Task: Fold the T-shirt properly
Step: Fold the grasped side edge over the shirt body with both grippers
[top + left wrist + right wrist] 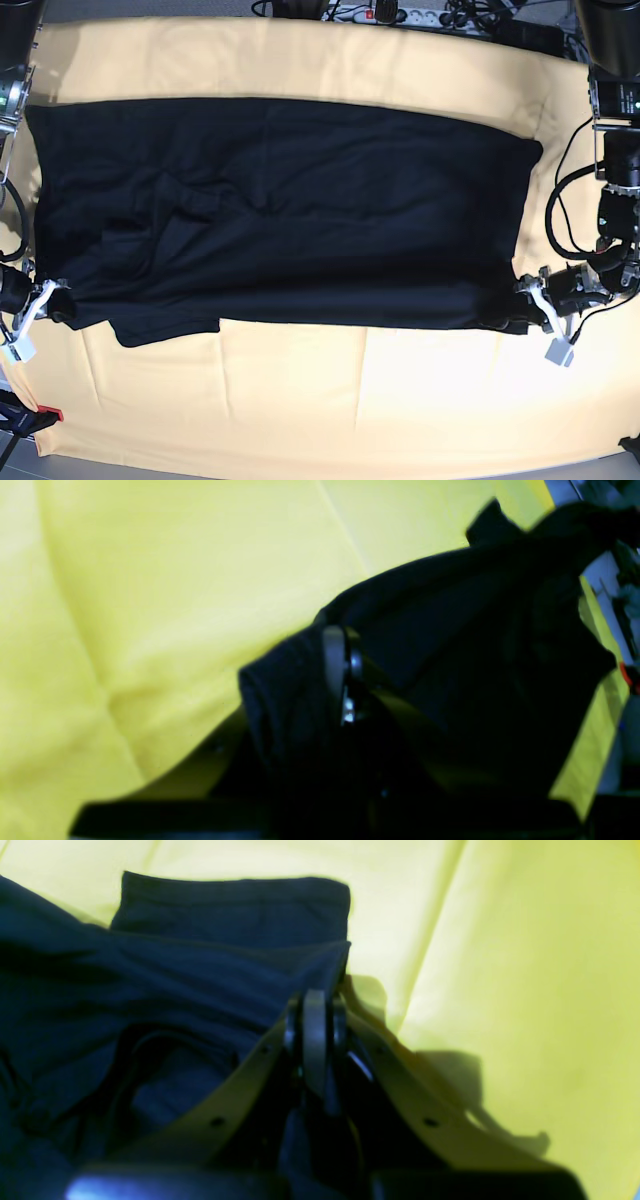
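The black T-shirt (300, 200) lies spread wide across the yellow cloth, with a sleeve poking out along its near edge at the left. My left gripper (522, 305) sits at the shirt's near right corner. In the left wrist view this gripper (345, 675) is shut on a bunched fold of the T-shirt (475, 630). My right gripper (55, 300) is at the near left corner. In the right wrist view it (315, 1025) is shut, pinching the T-shirt (175, 975) at its edge, with a flat layer of fabric lying beyond.
A yellow cloth (350, 400) covers the table, creased in several places. Cables and a power strip (400, 12) run along the far edge. A small red piece (50, 413) sits at the near left corner. The arm bodies stand at both sides.
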`<state>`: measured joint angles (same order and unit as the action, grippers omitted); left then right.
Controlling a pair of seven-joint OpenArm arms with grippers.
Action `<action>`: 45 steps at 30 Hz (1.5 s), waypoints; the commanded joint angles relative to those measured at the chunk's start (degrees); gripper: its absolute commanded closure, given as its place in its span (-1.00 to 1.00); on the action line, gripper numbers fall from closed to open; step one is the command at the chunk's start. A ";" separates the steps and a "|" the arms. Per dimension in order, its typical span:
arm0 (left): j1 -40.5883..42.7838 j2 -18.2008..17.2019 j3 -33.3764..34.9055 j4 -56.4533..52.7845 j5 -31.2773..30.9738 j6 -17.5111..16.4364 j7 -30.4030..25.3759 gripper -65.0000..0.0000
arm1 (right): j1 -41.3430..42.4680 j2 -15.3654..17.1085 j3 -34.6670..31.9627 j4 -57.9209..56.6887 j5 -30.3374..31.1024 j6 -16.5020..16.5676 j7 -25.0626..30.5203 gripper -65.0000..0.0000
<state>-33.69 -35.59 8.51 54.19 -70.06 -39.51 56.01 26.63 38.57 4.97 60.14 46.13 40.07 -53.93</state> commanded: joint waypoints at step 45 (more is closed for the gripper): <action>9.31 -13.29 -0.70 28.94 -14.94 -0.49 23.58 1.00 | -16.63 7.72 0.70 23.10 0.37 -0.07 -6.75 1.00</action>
<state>-23.16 -47.59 8.56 82.52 -84.05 -39.64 79.57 8.73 44.60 4.99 82.54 46.54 40.10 -61.12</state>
